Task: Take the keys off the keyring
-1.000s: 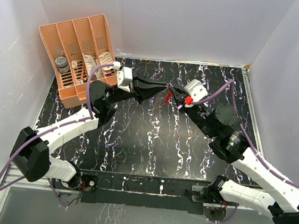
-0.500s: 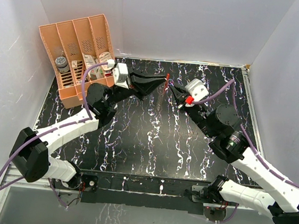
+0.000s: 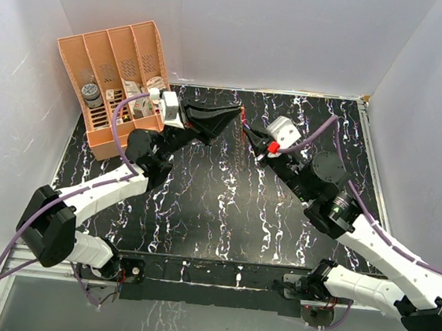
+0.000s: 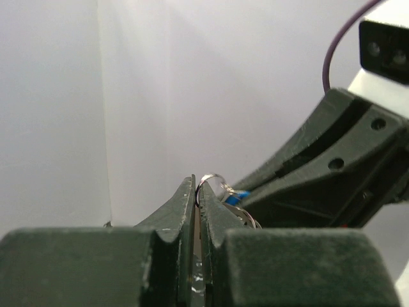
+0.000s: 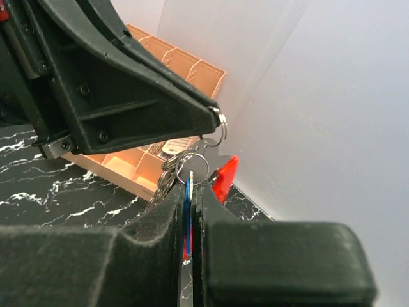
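1. Both grippers have held the keyring (image 5: 225, 178) up since a second ago; it still hangs above the table (image 3: 224, 213), back centre.
2. One of the keys (image 5: 187, 214) has its blue head clenched in the right gripper (image 5: 190, 187).
3. Left gripper (image 4: 197, 192) is clamped on the silvery ring (image 4: 211, 181), probably so the arms can pull apart.
4. Hard to make out: how many keys, and whether any has come free.
5. An orange rack (image 3: 117, 60) stands at 10 o'clock.

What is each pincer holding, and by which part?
Left pincer pinches the keyring by its thin metal ring; right pincer clamps a key by its blue head.
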